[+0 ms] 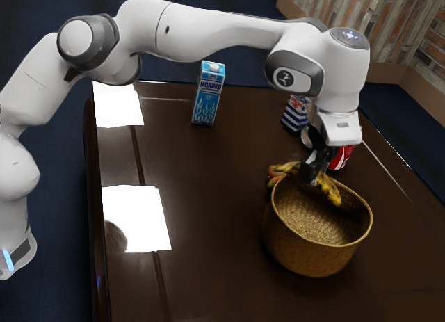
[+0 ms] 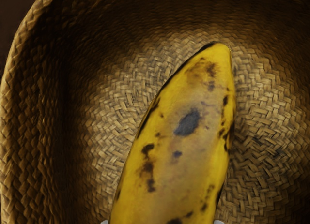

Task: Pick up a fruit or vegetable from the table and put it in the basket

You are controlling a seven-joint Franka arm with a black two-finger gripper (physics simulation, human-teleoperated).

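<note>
Jaws clamped on the dark-spotted banana (image 1: 329, 188) over the basket's (image 1: 313, 256) far rim, exterior view's right.

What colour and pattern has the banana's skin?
Yellow with dark spots; the banana shows best in the wrist view.

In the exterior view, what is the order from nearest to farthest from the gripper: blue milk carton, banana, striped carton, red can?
1. banana, held in the gripper
2. red can, just beyond it
3. striped carton, farther back
4. blue milk carton, toward the exterior view's left
</note>
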